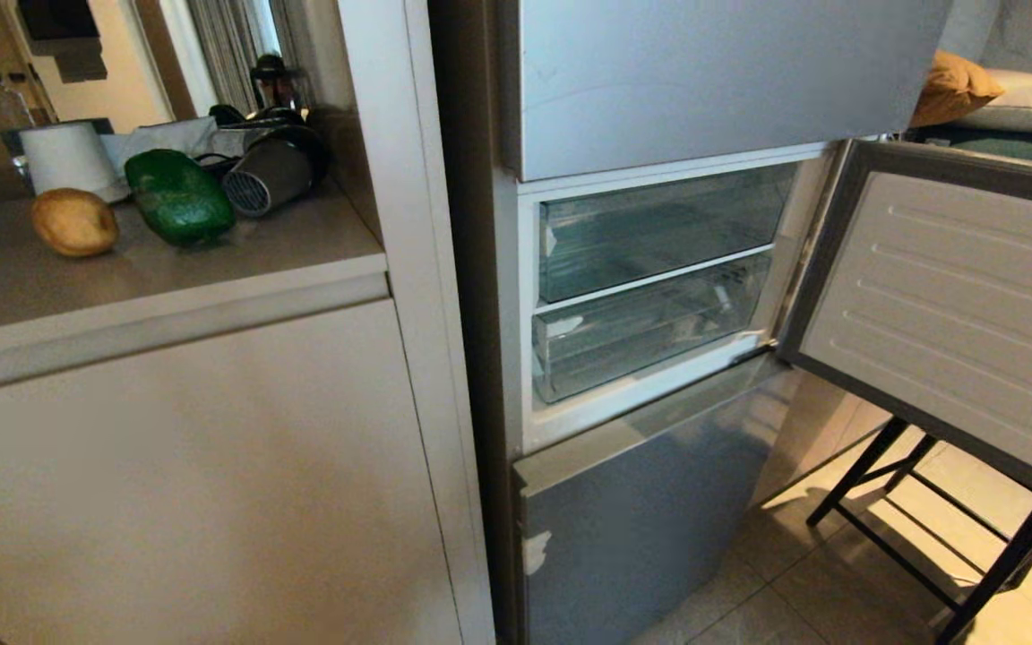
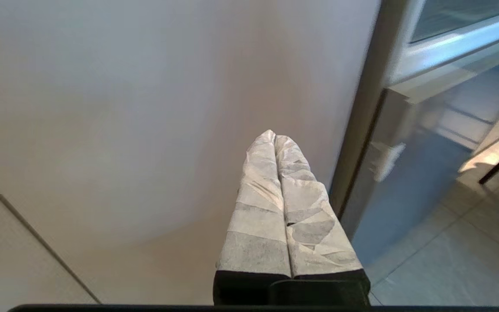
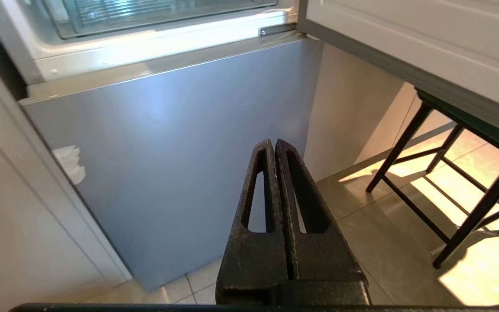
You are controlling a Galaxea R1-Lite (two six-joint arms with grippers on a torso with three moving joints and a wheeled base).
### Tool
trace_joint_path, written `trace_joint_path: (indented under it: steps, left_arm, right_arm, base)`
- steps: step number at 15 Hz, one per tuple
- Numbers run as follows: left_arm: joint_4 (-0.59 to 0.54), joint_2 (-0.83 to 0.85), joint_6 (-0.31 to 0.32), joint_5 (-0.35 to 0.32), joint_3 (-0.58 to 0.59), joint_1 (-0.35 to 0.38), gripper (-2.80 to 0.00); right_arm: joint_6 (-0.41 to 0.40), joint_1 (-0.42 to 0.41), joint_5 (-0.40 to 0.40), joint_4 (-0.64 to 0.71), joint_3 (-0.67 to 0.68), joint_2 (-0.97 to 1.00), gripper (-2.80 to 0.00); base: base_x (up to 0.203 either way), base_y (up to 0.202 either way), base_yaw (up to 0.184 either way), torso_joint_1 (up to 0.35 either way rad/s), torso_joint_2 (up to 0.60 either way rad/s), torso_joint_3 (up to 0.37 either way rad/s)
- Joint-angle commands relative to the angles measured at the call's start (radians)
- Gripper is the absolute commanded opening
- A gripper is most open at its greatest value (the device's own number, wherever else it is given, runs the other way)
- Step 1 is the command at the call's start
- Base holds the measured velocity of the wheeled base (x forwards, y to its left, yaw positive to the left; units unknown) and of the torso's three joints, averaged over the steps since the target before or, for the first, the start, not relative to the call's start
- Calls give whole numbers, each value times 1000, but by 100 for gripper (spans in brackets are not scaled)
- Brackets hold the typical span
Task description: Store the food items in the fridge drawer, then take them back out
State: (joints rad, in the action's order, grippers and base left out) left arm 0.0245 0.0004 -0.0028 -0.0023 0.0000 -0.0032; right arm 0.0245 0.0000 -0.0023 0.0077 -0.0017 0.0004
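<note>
Potato (image 1: 74, 222) and green pepper (image 1: 179, 198): upper left of the head view, side by side on the beige counter (image 1: 211, 255).
Fridge drawer (image 1: 650, 324): centre, pushed in, middle fridge door (image 1: 955, 313) open at right.
Left gripper (image 2: 274, 138): pressed together, empty, before a cabinet door (image 2: 124, 108).
Right gripper (image 3: 274, 145): pressed together, empty, before the lower fridge door (image 3: 167, 143).

The right gripper (image 3: 274, 145) hangs with its two dark fingers (image 3: 258, 203) pressed together and nothing between them, in front of the silver-grey lower fridge door (image 3: 167, 143). Above that door runs a white ledge with the clear fridge drawer (image 3: 145, 13) just over it. Beside that door, the open fridge door (image 3: 427, 47) swings out over a black-legged stool (image 3: 470, 190) standing on the tiled floor (image 3: 388, 242).
</note>
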Motion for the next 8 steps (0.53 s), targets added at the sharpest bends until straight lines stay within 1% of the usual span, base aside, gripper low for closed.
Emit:
trace_joint_path:
  steps: [1,8]
  left_arm:
    - [0,0,0,1,11,0,-280]
    - [0,0,0,1,11,0,-280]
  right_arm:
    - [0,0,-1,0,0,0,-280]
    - [0,0,-1,0,0,0,-280]
  base:
    - [0,0,0,0,0,0]
    - [0,0,0,0,0,0]
